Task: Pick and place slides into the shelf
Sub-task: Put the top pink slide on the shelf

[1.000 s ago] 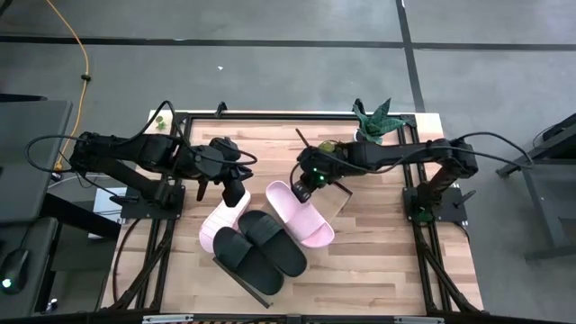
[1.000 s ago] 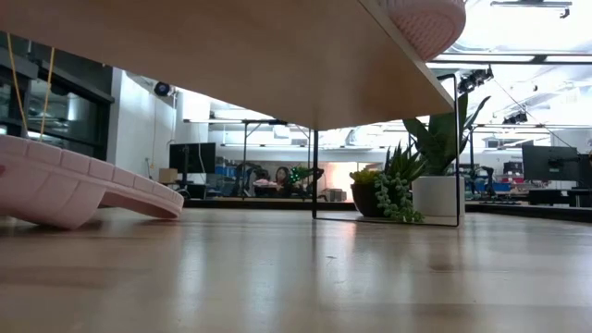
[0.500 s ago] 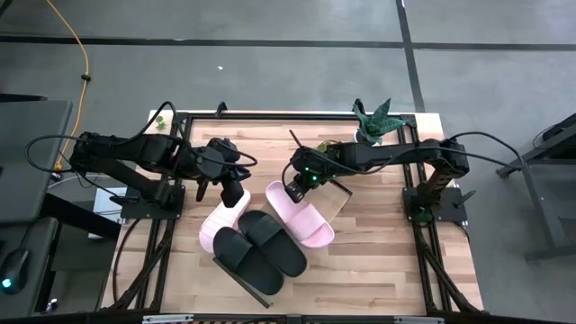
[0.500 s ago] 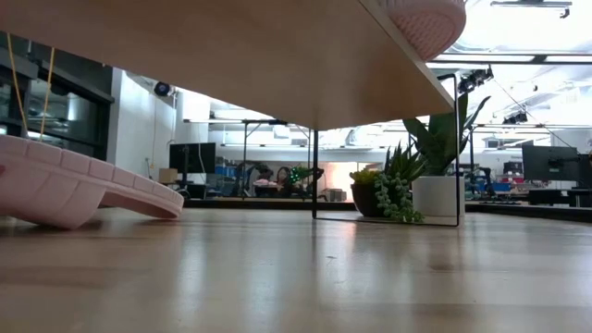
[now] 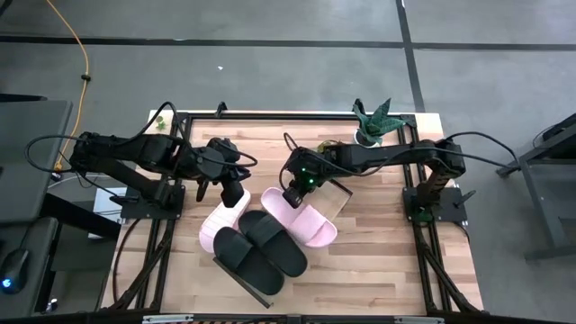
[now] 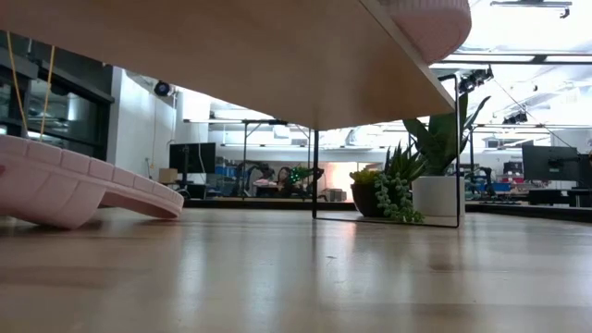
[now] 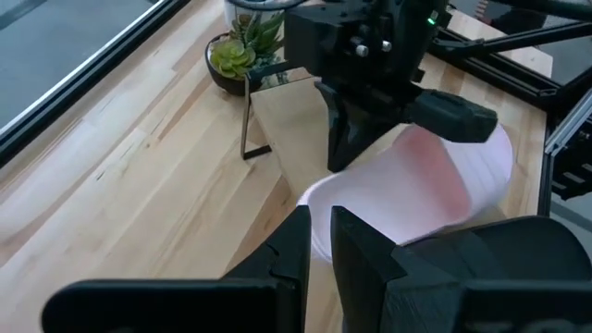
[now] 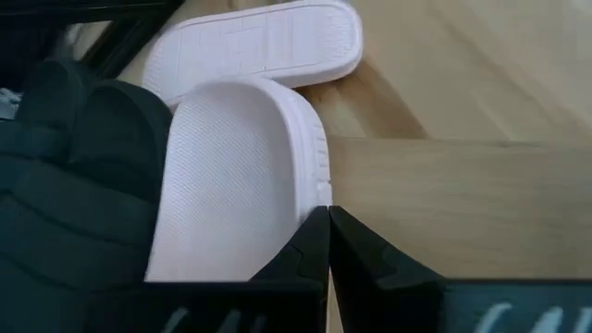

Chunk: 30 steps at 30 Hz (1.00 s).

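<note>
A large light-wood plank worktop in a black metal frame is filling the overhead view. Near its centre, a long flat light-wood shelf board with a thin black frame is lying slanted from about seven o'clock towards one o'clock, mostly covered by sandals.

Two dark jointed arms are reaching in, the left from nine o'clock and the right from three o'clock.

Two matte black open-toe slide sandals are sitting side by side on the shelf's seven o'clock end. One light pink slide sandal is lying on the shelf at the black pair's two o'clock side. The second light pink slide sandal is lying at the black pair's ten o'clock side; whether it is on the shelf is unclear.

A small potted green plant is standing at the worktop's one o'clock corner.

The right hand is pushing against the eleven o'clock end of the pink sandal on the shelf, fingers pressed together and holding nothing. The left hand is held still high above the one o'clock end of the other pink sandal, fingers nearly together; a grip cannot be made out.
</note>
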Available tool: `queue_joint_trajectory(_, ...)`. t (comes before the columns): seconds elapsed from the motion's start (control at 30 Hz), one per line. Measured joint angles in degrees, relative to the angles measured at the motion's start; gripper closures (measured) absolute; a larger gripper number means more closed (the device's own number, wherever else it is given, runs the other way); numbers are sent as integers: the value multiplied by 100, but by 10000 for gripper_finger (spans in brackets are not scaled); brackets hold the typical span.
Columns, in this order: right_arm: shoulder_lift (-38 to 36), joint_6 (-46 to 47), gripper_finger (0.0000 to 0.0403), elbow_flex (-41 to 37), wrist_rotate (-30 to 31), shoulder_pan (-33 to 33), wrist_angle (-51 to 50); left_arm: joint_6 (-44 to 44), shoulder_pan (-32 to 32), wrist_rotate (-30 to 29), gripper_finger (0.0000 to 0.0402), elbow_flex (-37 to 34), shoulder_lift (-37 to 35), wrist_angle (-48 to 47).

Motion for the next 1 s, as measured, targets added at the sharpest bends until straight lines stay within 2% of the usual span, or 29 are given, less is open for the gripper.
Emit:
queue_joint_trajectory(0.2,87,56,403,1,-96,-7,118,14,-2,-18,364,0,0,-3)
queue_joint_trajectory(0.47,-24,227,403,-4,652,28,-19,14,-4,-18,364,0,0,-9)
queue_joint_trajectory(0.6,-103,312,403,-8,932,25,-397,16,-4,-18,364,0,0,-9)
queue_joint_trajectory(1.0,-551,501,403,-10,1158,428,-1686,26,-4,-18,364,0,0,-21)
